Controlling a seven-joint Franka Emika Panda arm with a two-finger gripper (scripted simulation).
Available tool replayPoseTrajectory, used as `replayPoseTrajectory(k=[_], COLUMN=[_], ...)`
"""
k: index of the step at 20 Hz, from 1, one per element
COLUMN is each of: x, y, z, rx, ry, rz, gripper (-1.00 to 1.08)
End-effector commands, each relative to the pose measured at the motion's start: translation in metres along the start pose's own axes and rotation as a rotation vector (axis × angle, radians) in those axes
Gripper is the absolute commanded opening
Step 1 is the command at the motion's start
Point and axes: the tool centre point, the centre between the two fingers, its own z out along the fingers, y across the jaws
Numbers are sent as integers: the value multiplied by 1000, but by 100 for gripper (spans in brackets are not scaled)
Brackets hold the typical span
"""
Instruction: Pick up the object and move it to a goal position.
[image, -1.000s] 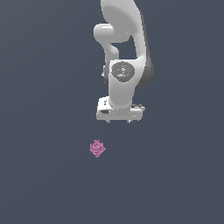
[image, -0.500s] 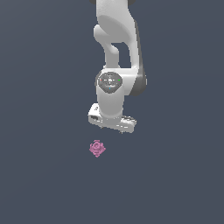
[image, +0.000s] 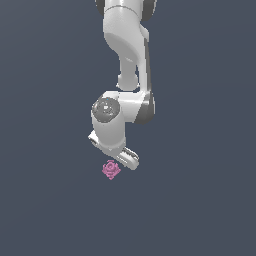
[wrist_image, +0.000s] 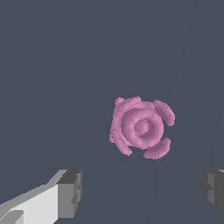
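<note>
- Plainly, the gripper (wrist_image: 140, 190) stands wide apart and holds nothing: in the wrist view its two grey fingertips (wrist_image: 71, 193) sit far from each other with bare floor between them.
- One fingertip shows with its white finger body behind it; the other is cut by the picture's edge, so only part of its grey pad is seen.
- In the exterior view the gripper (image: 121, 161) hangs low at the end of the white arm (image: 126, 55), its bar tilted, with the round grey-capped wrist joint just above it.
- The object (wrist_image: 141, 127) lies on the floor, untouched by either fingertip, outside the gap between them but close to it.
- Its face shows as a pink rosette: a round centre ringed by swirled bands and a few separate curved lobes at the rim.
- From the exterior view the object (image: 111, 169) rests just below the gripper's bar, toward the exterior view's left of its lower end, near but apart.
- The floor (image: 200, 200) is a flat dark blue-grey all around.
</note>
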Motion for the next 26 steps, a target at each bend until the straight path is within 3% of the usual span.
replayPoseTrajectory(k=[1,8,16,26], x=[11,27,29,29], y=[4,11,12,13], z=[4,11,16,61], rx=[1,2,2,3], ry=[6,16,17,18], rz=[61,156,165,170], gripper=[100,100,100,100])
